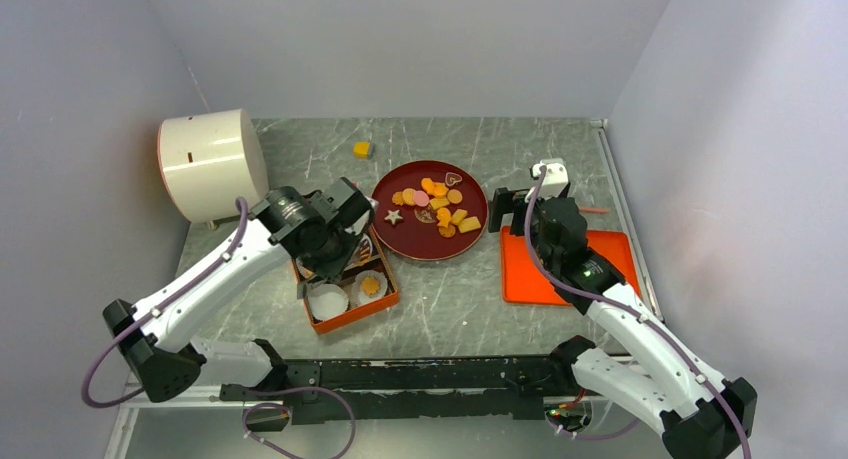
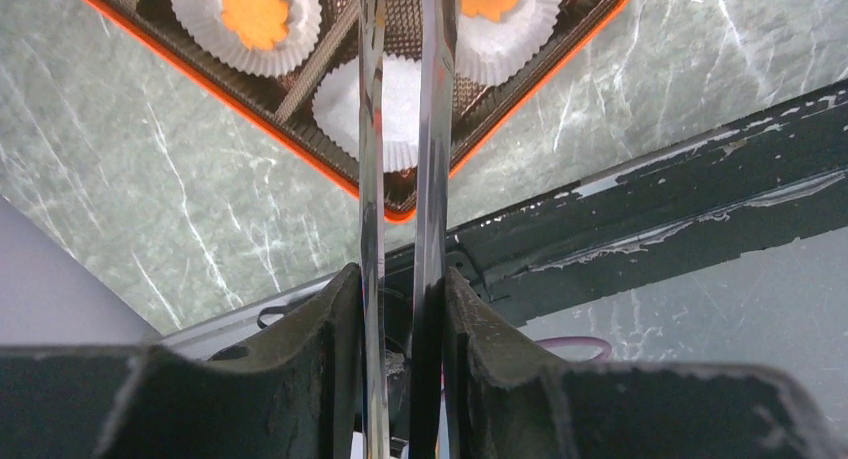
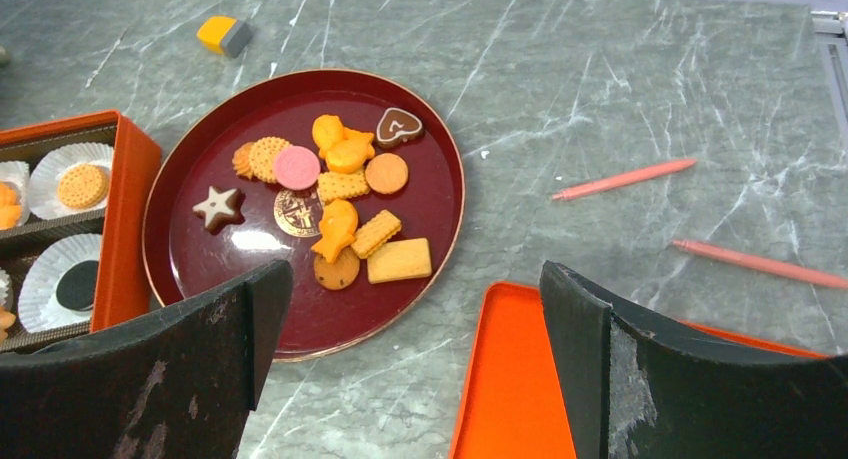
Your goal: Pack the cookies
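The cookies [image 1: 435, 204] [image 3: 345, 194] lie in a heap on a dark red plate [image 1: 400, 241] [image 3: 190, 269]. To its left stands an orange box [image 1: 350, 319] [image 2: 300, 149] [image 3: 125, 209] of white paper cups. Some cups hold a cookie [image 2: 255, 11] [image 3: 82, 186]; one cup [image 2: 395, 109] is empty. My left gripper [image 1: 335, 241] [image 2: 400, 274] hangs over the box, shut on a pair of metal tongs [image 2: 430, 129] whose tips run out of view. My right gripper [image 1: 512, 204] [image 3: 415, 274] stands open and empty between the plate and an orange lid [image 3: 510, 379].
A white drum-shaped container [image 1: 205, 164] sits at the back left. A small yellow block [image 1: 362, 149] [image 3: 224, 35] lies behind the plate. Two pink sticks [image 3: 622, 179] [image 3: 760, 264] rest to the right. A black rail [image 1: 400, 374] [image 2: 650, 219] runs along the near edge.
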Controlling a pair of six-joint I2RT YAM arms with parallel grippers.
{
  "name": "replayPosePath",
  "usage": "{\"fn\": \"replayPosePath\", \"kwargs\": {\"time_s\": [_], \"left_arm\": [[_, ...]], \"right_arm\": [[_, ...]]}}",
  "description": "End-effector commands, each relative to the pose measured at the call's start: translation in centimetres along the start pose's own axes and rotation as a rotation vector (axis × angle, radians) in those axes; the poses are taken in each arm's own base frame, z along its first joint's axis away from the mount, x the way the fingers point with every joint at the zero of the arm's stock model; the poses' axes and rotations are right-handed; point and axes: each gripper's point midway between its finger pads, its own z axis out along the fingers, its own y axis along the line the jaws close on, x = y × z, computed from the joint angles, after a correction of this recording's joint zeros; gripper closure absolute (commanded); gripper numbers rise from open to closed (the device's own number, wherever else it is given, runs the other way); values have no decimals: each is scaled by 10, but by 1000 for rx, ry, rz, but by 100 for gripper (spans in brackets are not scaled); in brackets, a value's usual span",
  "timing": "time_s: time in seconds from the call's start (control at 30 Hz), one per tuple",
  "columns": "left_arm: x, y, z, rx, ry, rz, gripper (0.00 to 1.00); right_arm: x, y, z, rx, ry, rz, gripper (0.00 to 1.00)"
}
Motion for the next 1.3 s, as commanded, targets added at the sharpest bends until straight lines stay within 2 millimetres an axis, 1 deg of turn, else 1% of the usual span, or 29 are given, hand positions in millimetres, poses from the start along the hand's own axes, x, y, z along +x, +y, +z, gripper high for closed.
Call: {"fn": "replayPosePath", "kwargs": {"time_s": [0.0, 0.13, 0.2, 0.33, 0.43, 0.6, 0.73, 0.83, 0.93, 1.0, 1.17, 1.27], "left_arm": [[14, 0, -2, 53, 9, -43, 82], [20, 5, -3, 57, 10, -54, 83], [22, 11, -2, 43, 9, -63, 82], [30, 18, 7, 21, 40, -63, 82], [27, 20, 6, 14, 38, -74, 81], [31, 25, 13, -9, 64, -112, 81], [34, 19, 13, 33, 81, -127, 81], [43, 9, 13, 87, 105, -157, 81], [55, 8, 16, 95, 125, -174, 82], [58, 4, 16, 116, 134, -180, 82], [55, 2, 11, 136, 113, -187, 83], [46, 5, 6, 120, 78, -186, 83]], "right_arm": [[-17, 7, 2, -29, -50, 35, 0], [-18, 9, 2, -35, -49, 37, 0], [-18, 9, 2, -36, -45, 35, 0], [-17, 9, 2, -37, -44, 35, 0], [-17, 10, 3, -38, -43, 35, 0], [-15, 10, 5, -41, -39, 32, 0], [-15, 11, 7, -43, -38, 29, 0], [-15, 11, 8, -39, -38, 23, 0], [-13, 11, 10, -41, -33, 18, 0], [-12, 13, 11, -46, -28, 17, 0], [-11, 16, 14, -57, -27, 20, 0], [-10, 16, 14, -59, -25, 21, 0]]}}
